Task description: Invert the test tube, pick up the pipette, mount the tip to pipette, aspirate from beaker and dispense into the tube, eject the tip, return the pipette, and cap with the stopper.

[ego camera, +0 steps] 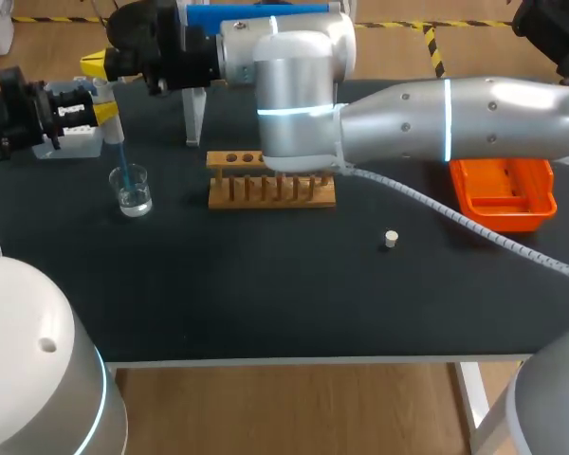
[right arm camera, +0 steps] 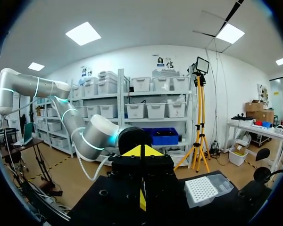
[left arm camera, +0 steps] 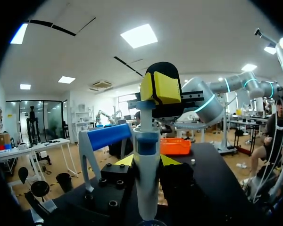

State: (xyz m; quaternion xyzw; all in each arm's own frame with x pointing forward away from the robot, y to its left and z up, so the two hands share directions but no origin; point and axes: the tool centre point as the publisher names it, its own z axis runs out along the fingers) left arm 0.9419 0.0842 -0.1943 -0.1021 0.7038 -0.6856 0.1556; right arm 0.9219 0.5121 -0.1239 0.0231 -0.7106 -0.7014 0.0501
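— Entry one: main item, position?
— Pipette [ego camera: 109, 116]. Upright, upper left of frame. Blue tip [ego camera: 121, 161] mounted, lower end down in beaker [ego camera: 132, 192]. Clear liquid in beaker.
— Held how?
— Clamped in left gripper [ego camera: 99, 114], yellow fingers on either side of white body. Arm in from left edge.
— Entry two?
— Right gripper [ego camera: 95, 64]. Arm in from right edge, across top of frame to upper left. Fingers together, nothing between them, placed right at pipette's top end. Confirmed in left wrist view: right gripper [left arm camera: 159, 87] atop pipette [left arm camera: 146, 179], ahead of own fingers. In right wrist view, yellow tips pressed together [right arm camera: 141, 153].
— Remaining stock?
— Rack [ego camera: 270, 185]: wooden, upper middle, partly behind right arm.
— Stopper [ego camera: 391, 239]: right of centre, alone on black table [ego camera: 266, 294], well apart from rack.
— Tray [ego camera: 503, 194]: orange, right side.
— Tip box [ego camera: 71, 144]: white, upper left, partly beneath left gripper.
— Stand [ego camera: 256, 14]: blue bar, top edge.
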